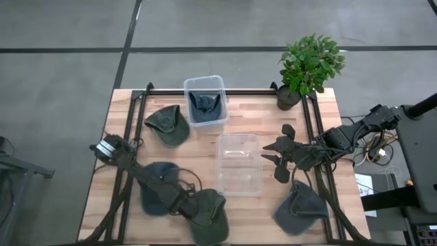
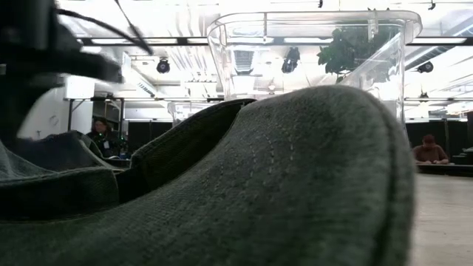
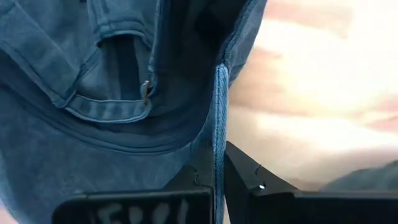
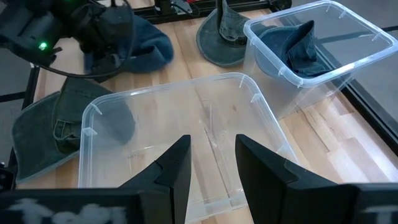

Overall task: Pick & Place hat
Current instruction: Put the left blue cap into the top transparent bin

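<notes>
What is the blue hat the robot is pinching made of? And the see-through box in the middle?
The blue hat looks like washed denim-type cotton: faded, with stitched seams and a small metal buckle. The empty box looks like clear, glossy hard plastic, since the wooden table shows through it.

an open clear bin (image 1: 239, 164) sits mid-worktop (image 1: 266, 219), its mouth unobstructed from above. just behind it a second bin (image 1: 205, 102) already holds a blue hat (image 1: 204, 104). green hats (image 1: 168, 126) crowd the left and front edges, another hat (image 1: 299, 209) lies front right, and a potted plant (image 1: 308, 67) blocks the far right corner. bare wood shows along the right edge.
</notes>
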### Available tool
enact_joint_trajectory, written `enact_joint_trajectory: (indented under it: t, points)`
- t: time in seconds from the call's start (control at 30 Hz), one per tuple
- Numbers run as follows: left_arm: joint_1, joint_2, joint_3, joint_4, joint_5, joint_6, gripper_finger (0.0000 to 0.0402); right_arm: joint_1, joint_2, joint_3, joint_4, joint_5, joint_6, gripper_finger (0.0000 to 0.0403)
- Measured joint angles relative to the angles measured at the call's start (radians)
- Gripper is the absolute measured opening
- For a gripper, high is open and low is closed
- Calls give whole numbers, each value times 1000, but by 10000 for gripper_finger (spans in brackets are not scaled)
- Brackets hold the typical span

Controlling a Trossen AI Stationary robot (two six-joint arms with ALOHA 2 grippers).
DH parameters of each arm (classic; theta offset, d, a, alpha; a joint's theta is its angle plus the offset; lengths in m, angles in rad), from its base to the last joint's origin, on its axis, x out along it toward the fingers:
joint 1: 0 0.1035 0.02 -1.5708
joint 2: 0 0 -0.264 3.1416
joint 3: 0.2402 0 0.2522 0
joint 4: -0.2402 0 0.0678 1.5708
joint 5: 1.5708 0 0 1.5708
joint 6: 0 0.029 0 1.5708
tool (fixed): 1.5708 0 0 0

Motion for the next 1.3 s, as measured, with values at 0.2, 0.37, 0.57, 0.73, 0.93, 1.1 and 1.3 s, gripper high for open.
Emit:
enact_joint_trajectory:
  t: [0.2, 0.37, 0.57, 0.73, 0.93, 1.1, 1.3]
  points:
    - [86, -35, 2, 37, -119, 38, 11, 0, 0, 0, 0, 0, 1, 118]
    - [152, -42, 23, 58, -202, 124, 12, 0, 0, 0, 0, 0, 1, 118]
    - [186, -46, 34, 83, -211, 176, 22, 0, 0, 0, 0, 0, 4, 118]
    - [188, -48, 39, 90, -224, 211, 32, 0, 0, 0, 0, 0, 1, 118]
    - [188, -48, 37, 89, -235, 218, 35, 0, 0, 0, 0, 0, 1, 118]
    - [188, -48, 36, 88, -244, 246, 51, 0, 0, 0, 0, -3, 1, 118]
    - [188, -48, 35, 97, -249, 245, 104, 0, -1, 0, 0, -8, 1, 118]
